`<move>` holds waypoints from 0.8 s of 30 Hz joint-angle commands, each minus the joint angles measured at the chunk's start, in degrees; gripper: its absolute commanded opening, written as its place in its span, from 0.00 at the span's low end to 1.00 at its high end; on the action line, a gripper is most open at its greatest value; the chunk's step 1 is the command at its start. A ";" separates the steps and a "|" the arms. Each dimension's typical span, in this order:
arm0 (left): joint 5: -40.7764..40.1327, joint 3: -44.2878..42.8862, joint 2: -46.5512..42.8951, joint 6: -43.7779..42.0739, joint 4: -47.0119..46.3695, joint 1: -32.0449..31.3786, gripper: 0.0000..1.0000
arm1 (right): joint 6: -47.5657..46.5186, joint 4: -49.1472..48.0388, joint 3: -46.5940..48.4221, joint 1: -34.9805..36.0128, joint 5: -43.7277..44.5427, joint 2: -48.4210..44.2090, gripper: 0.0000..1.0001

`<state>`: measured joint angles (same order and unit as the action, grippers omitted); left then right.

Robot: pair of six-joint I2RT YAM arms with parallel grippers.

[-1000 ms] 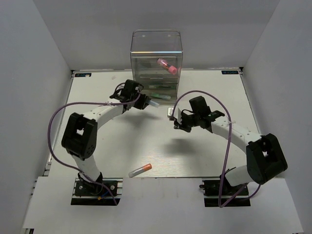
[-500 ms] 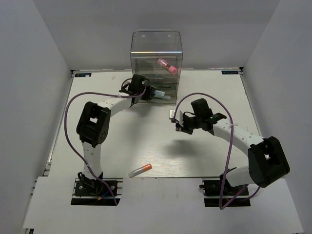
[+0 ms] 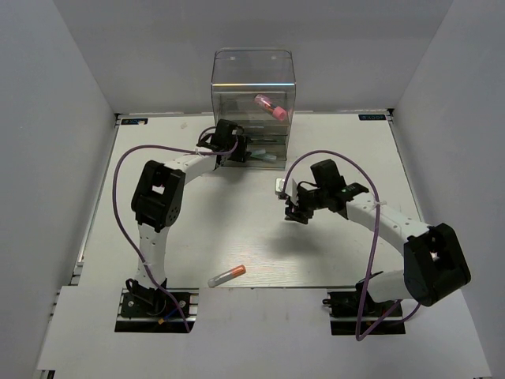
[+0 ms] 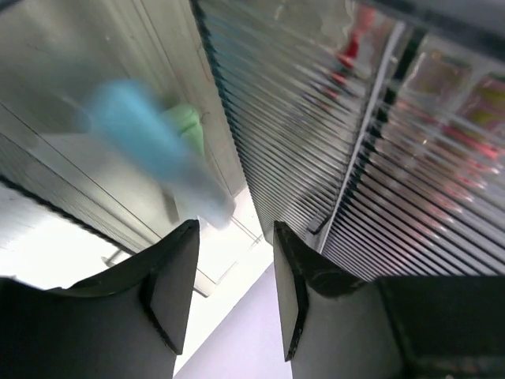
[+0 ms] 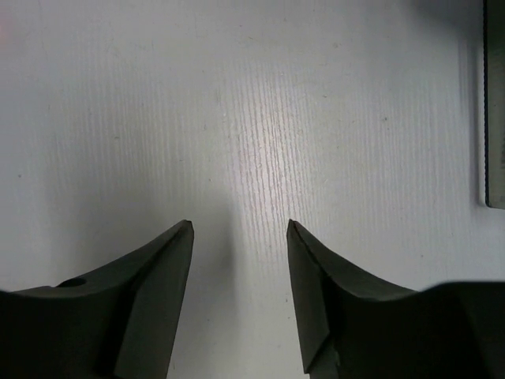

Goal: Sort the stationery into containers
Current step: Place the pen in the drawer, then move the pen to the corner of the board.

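Marker released; both jaws now parted.

- Clear plastic desk organiser stands at twelve o'clock on the white table
- Thick pink tube lies in its upper part
- Short orange-tipped marker lies at six o'clock, well apart from it

My table: white top, fine ribbed grain up close. Clear desk organiser stands at far edge, centre. Orange-capped marker lies near front edge, between my two bases, tilted, cap end to right, well apart from organiser. Small pale grey item right of centre is part of my right hand.
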<state>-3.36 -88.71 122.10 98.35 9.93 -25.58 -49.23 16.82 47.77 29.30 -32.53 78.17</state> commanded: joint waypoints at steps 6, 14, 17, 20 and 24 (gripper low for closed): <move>5.11 0.55 -6.43 -2.71 -2.64 0.27 0.54 | -5.69 7.16 0.75 0.14 -8.42 -0.65 0.63; 8.36 13.36 -21.01 -16.93 1.04 0.27 0.55 | -16.68 14.37 1.98 2.42 -18.17 2.07 0.90; 5.13 22.24 -31.29 -22.47 2.46 0.27 0.59 | -17.39 14.21 1.63 5.85 -18.88 2.95 0.90; 2.66 30.94 -42.88 -27.92 2.29 0.27 0.73 | -18.18 13.42 1.19 10.68 -17.48 4.36 0.90; -2.26 42.53 -58.09 -34.27 3.94 0.27 0.94 | -15.82 9.47 1.88 18.05 -14.76 7.34 0.90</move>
<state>-0.69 -51.18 72.44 71.31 11.38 -25.61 -65.12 28.32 47.94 42.98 -47.33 83.72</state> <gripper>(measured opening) 0.928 0.904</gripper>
